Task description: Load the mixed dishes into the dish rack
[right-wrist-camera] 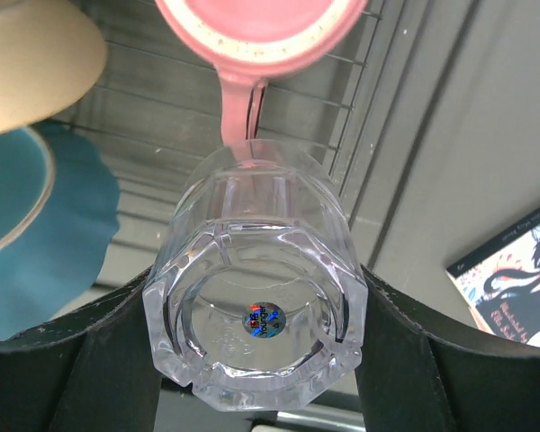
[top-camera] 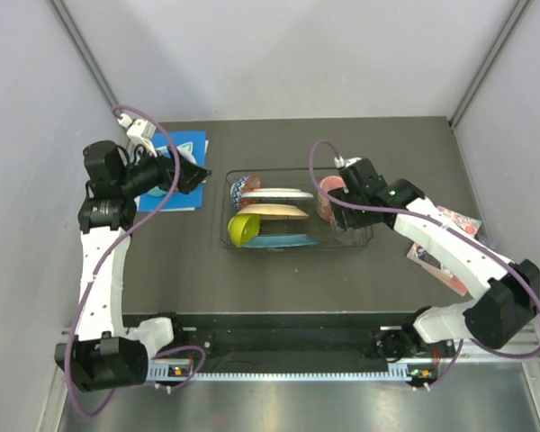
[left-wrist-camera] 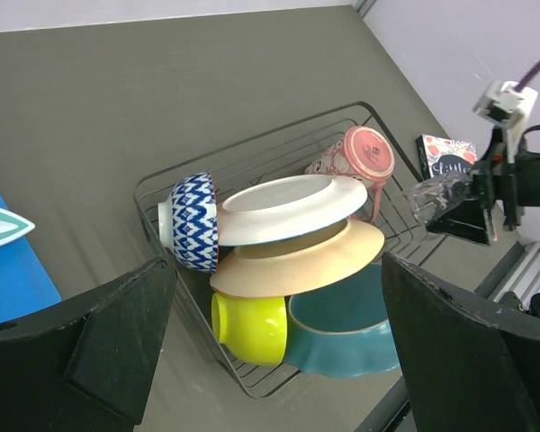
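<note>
The step in hand is judged to be the placing of the last loose dish. The small clear glass (right-wrist-camera: 255, 306) is clamped between the two fingers of the right pincer (right-wrist-camera: 256, 360), its thick base turned toward the wrist camera. It is held over the right end of the dish rack (left-wrist-camera: 252, 148), just beside the handle of the pink mug (right-wrist-camera: 252, 27). Whether the glass touches the wires below cannot be told.

The other dishes are seen inside the rack already. A blue-patterned bowl (left-wrist-camera: 193, 220) lies on its side at the far left. The white plate (left-wrist-camera: 283, 207) is leaned on the cream plate (left-wrist-camera: 306, 261), with the teal scalloped plate (left-wrist-camera: 346, 328) nearest. The lime-green bowl (left-wrist-camera: 249, 326) is tipped at the near left corner. The task is judged to be nearly done.

The left pincer (top-camera: 198, 176) is held with its fingers wide apart and nothing between them, to the left of the rack, above a blue flat item (left-wrist-camera: 4, 270). A printed card (right-wrist-camera: 513, 270) lies on the counter (top-camera: 297, 288) to the right of the rack, outside it.

For the next move, the glass would need to be lowered into the free gap on the near side of the mug, inside the right wall, and only then released. Care is called for so that the mug handle is not struck and the glass is not left perched on the rim.
</note>
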{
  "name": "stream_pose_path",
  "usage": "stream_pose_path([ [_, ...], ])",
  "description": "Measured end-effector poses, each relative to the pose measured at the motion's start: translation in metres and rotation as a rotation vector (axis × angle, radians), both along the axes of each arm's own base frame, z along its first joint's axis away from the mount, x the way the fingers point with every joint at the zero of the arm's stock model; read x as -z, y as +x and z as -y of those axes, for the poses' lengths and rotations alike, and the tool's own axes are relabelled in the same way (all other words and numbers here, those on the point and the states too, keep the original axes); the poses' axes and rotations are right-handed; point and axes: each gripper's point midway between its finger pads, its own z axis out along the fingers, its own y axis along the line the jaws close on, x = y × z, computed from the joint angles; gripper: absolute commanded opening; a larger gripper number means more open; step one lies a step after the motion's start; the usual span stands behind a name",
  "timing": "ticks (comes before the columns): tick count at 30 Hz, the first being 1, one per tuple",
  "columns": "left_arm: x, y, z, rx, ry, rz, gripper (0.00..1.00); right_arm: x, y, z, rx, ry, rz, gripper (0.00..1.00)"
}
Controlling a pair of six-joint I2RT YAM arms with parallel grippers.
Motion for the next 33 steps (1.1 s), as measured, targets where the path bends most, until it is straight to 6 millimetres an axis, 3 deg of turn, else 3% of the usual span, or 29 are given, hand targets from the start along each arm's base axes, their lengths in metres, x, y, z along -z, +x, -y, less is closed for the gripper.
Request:
stream_pose_path([
  [13, 0.008, -0.001, -0.001, -0.004, 0.014, -0.002, 0.99, 0.041, 0.024, -0.007, -0.032, -0.106, -0.05, 0.0],
  [25, 0.011, -0.001, -0.001, -0.003, 0.016, -0.002, 0.99, 0.048, 0.033, -0.013, -0.042, -0.1, -0.036, 0.0],
  [33, 0.008, -0.002, -0.001, -0.002, 0.019, 0.008, 0.99, 0.084, 0.024, -0.008, -0.053, -0.139, -0.102, 0.04],
])
